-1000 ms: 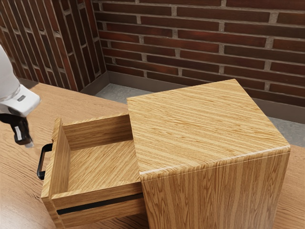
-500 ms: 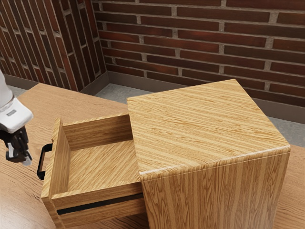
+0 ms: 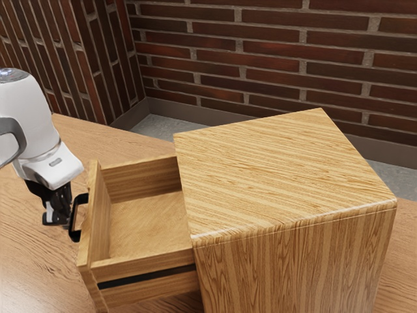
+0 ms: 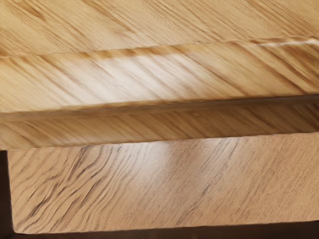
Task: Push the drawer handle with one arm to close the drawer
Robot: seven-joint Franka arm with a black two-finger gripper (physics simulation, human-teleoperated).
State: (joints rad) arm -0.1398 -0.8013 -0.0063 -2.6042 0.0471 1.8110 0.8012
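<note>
Claw (image 3: 58,219) beside handle (image 3: 73,223), above table (image 3: 32,267).

Table (image 3: 124,145): light brown wood, visible grain. Wall (image 3: 260,55) beyond table: dark red-brown brick, grey mortar, meeting a second brick face (image 3: 39,59) at a corner. Baseboard (image 3: 195,116): grey-brown, along wall foot. Floor (image 3: 163,127) between table and wall: mottled grey. Lighting: soft.
</note>
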